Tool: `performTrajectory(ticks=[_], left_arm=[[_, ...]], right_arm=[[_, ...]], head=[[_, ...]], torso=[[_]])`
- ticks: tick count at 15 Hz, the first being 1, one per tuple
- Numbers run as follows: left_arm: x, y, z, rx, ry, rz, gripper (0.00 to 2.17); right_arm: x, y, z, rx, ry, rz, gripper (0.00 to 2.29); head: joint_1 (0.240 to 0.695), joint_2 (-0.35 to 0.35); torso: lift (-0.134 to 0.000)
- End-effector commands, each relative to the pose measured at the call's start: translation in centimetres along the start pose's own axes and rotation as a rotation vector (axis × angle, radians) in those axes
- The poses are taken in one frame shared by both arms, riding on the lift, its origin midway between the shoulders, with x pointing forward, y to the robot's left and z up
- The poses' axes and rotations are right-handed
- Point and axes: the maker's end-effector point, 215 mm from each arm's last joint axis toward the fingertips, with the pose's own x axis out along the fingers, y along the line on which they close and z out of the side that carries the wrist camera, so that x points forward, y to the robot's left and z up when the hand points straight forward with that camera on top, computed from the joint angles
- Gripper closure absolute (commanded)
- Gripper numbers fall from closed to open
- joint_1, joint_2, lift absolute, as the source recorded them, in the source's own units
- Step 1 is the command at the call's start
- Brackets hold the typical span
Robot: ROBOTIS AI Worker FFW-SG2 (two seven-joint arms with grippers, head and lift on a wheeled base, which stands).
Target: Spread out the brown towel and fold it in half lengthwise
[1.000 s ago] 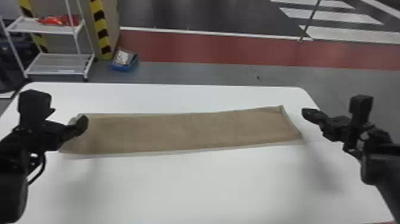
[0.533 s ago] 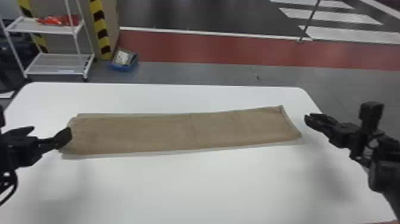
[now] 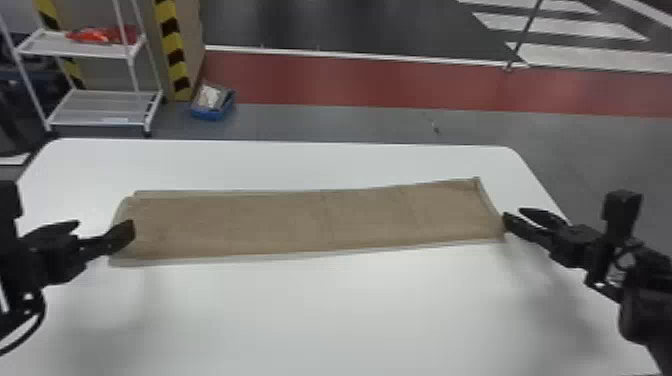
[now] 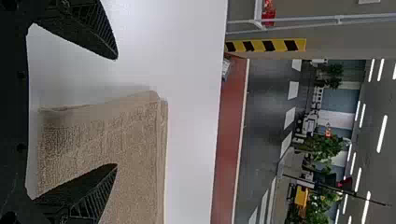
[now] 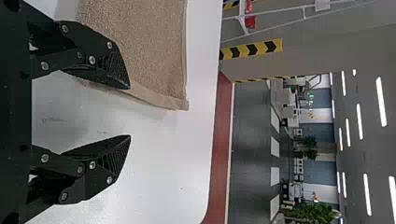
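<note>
Seeing brown towel (image 3: 320, 220) laid long on table (image 3: 325, 310), left gripper (image 3: 105, 227) and right gripper (image 3: 513, 214) open at opposite ends, maybe hovering

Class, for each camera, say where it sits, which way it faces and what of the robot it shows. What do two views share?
Head view: on the head, facing forward and down at the brown towel on the white table; left gripper and right gripper show.
Left wrist view: on the left wrist, facing past its own open fingers over the towel's left end.
Right wrist view: on the right wrist, likewise over the right end.
Both wrist views share the red floor band.
</note>
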Motion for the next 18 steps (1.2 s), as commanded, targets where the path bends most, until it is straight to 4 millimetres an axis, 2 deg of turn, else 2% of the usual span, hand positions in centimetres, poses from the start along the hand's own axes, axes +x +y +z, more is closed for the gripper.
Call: performTrajectory(ticks=[1, 4, 6, 7, 9, 11, 12, 16, 17, 18], left_arm=[[0.4, -0.1, -0.2, -0.004, 0.010, -0.005, 0.10], [0.3, -0.5, -2.8, -0.029, 0.107, -0.024, 0.24], [-0.1, -0.7, -3.8, -0.034, 0.155, -0.027, 0.27], [-0.3, -0.5, -3.8, -0.028, 0.156, -0.025, 0.28], [-0.9, -0.5, -3.9, -0.029, 0.157, -0.028, 0.59], [-1.4, -0.4, -4.1, -0.035, 0.170, -0.032, 1.01], [-1.5, -0.4, -4.0, -0.035, 0.166, -0.033, 1.08], [-1.6, -0.5, -4.0, -0.029, 0.168, -0.033, 1.08], [-1.6, -0.4, -4.0, -0.027, 0.170, -0.032, 1.24], [-1.6, -0.4, -4.0, -0.025, 0.173, -0.031, 1.38]], right_arm=[[-0.2, 0.3, -0.6, 0.000, 0.007, 0.006, 0.61], [-0.5, -0.1, -0.5, 0.000, 0.017, 0.004, 0.61], [-0.5, 0.0, -0.9, 0.006, 0.029, 0.007, 0.61], [-0.5, 0.0, -1.0, 0.007, 0.033, 0.007, 0.61], [-0.5, 0.1, -1.1, 0.006, 0.039, 0.011, 0.62], [-0.5, 0.3, -1.2, 0.008, 0.048, 0.021, 0.76], [-0.4, 0.9, -1.3, 0.023, 0.055, 0.044, 0.76], [-0.6, 2.2, -1.7, 0.050, 0.077, 0.096, 0.77], [-0.7, 2.4, -1.8, 0.060, 0.081, 0.106, 0.77], [-0.8, 2.3, -2.2, 0.070, 0.092, 0.107, 0.95]], head=[[0.695, -0.139], [0.695, -0.142], [0.695, -0.147], [0.695, -0.150], [0.695, -0.153], [0.695, -0.152], [0.695, -0.151], [0.695, -0.138], [0.695, -0.136], [0.695, -0.135]], torso=[[-0.125], [-0.125], [-0.125], [-0.125], [-0.125], [-0.125], [-0.125], [-0.125], [-0.125], [-0.125]])
